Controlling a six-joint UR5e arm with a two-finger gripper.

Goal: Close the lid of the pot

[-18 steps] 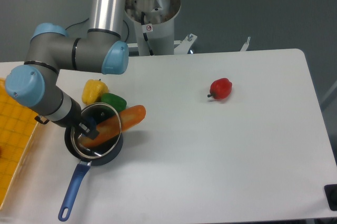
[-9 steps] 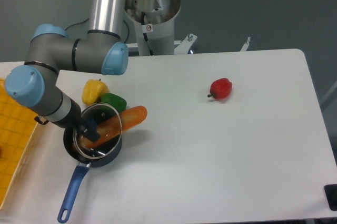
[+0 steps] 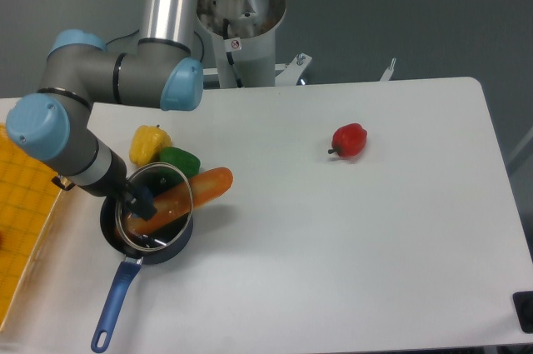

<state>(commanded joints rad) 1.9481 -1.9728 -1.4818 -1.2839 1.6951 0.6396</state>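
Observation:
The black pot (image 3: 171, 249) with a long blue handle (image 3: 112, 302) sits near the table's front left. The clear glass pot lid (image 3: 156, 206) with a metal rim lies over the pot, shifted slightly up and right of it. My gripper (image 3: 141, 200) is at the lid's centre, shut on the blue knob, which the fingers mostly hide. An orange carrot (image 3: 208, 185) shows through the glass and sticks out past the lid's right side.
A yellow pepper (image 3: 148, 142) and a green pepper (image 3: 179, 158) lie just behind the pot. A red pepper (image 3: 350, 139) lies right of the table's middle. A yellow basket (image 3: 21, 204) is at the left edge. The arm's base (image 3: 241, 29) stands at the back.
The arm's elbow and wrist have shifted slightly up and left. The lid and pot have stayed almost in place.

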